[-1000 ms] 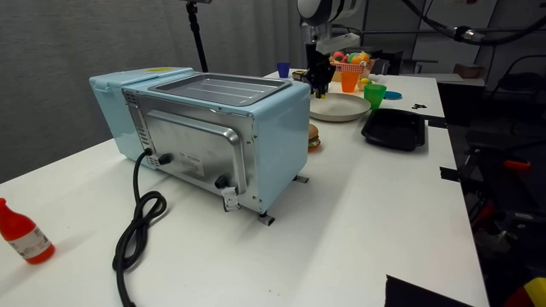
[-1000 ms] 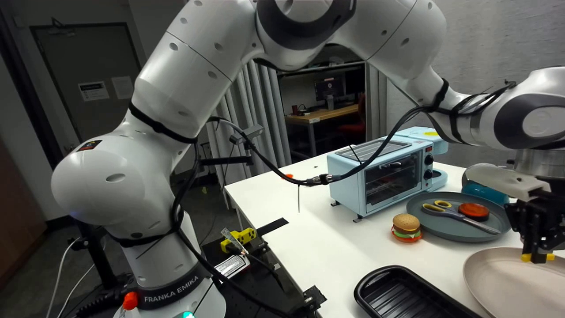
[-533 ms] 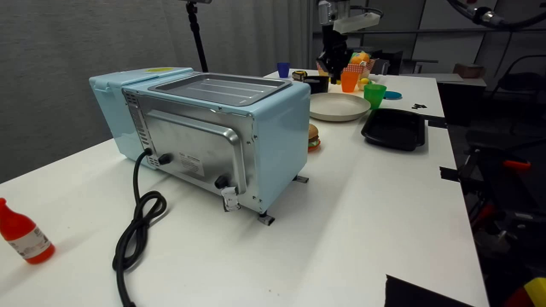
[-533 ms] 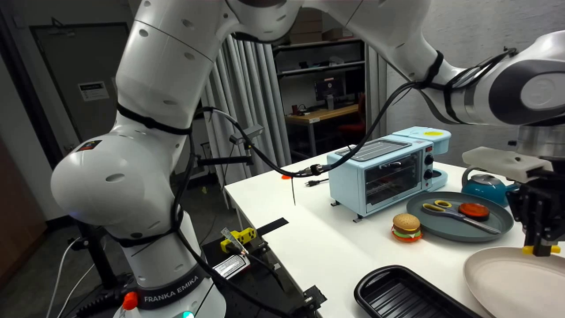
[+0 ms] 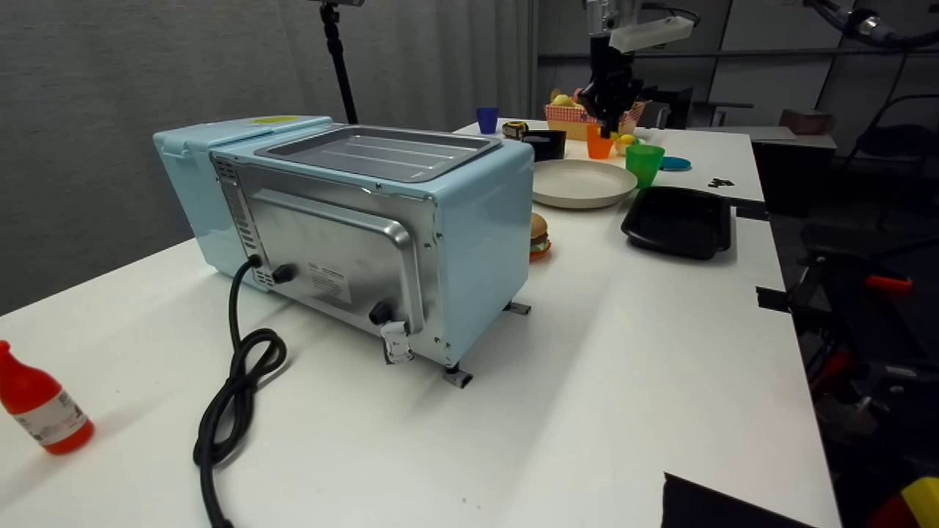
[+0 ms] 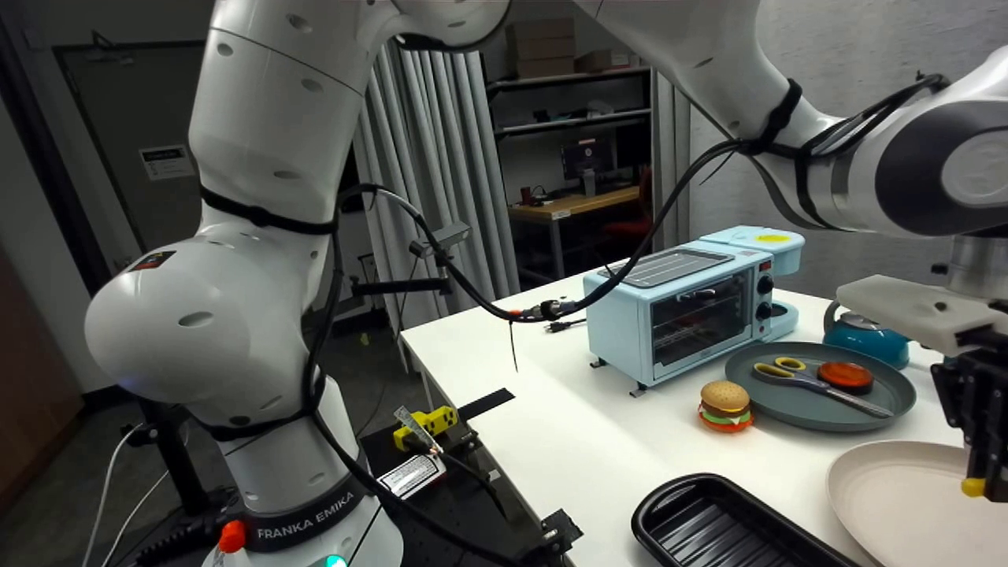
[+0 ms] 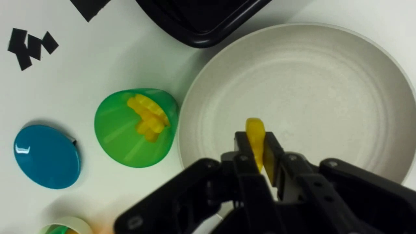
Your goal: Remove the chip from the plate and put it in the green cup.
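Note:
My gripper [image 7: 255,139] is shut on a yellow chip [image 7: 255,126], whose rounded end sticks out past the fingertips. In the wrist view they are over the left part of the whitish plate [image 7: 308,94]. The green cup [image 7: 113,139] stands left of the chip, beside the plate's rim, with several yellow pieces [image 7: 151,120] inside. In an exterior view the gripper [image 5: 607,133] is raised behind the plate [image 5: 583,183] and left of the green cup [image 5: 645,166]. In an exterior view the chip [image 6: 974,487] shows at the fingertips near the right edge; the cup is out of view there.
A black tray [image 5: 678,224] stands in front of the green cup. An orange cup [image 5: 596,147] and a fruit basket [image 5: 571,121] stand behind, and a blue disc [image 7: 47,157] lies beyond the cup. A toy hamburger [image 6: 725,405] and a light blue oven [image 6: 622,315] are on the table.
My gripper has risen from low over the plate and moved right in both exterior views. Yellow stays visible at its fingertips. The plate and cup have not moved.

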Controlling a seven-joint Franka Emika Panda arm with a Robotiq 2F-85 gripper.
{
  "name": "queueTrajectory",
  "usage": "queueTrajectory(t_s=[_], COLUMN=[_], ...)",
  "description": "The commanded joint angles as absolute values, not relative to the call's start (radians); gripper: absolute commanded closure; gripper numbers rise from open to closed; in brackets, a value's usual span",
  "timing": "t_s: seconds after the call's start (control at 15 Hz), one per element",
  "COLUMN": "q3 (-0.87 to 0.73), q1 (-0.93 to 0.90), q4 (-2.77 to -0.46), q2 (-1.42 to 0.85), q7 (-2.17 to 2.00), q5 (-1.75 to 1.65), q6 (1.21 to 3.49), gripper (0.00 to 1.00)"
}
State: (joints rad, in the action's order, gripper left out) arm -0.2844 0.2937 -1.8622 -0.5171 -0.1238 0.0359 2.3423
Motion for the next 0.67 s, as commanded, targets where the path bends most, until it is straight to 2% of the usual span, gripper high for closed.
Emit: queueTrajectory(t_s=[0.0, 0.6], q3=[-0.29, -0.296], q1=[0.327, 0.394], q4=[-1.925, -1.943], q2=[-0.476, -0.488], q7=[-0.107, -0.087], q5=[0.043, 0.071], q6=[2.394, 2.438], gripper=[0.96, 0.96])
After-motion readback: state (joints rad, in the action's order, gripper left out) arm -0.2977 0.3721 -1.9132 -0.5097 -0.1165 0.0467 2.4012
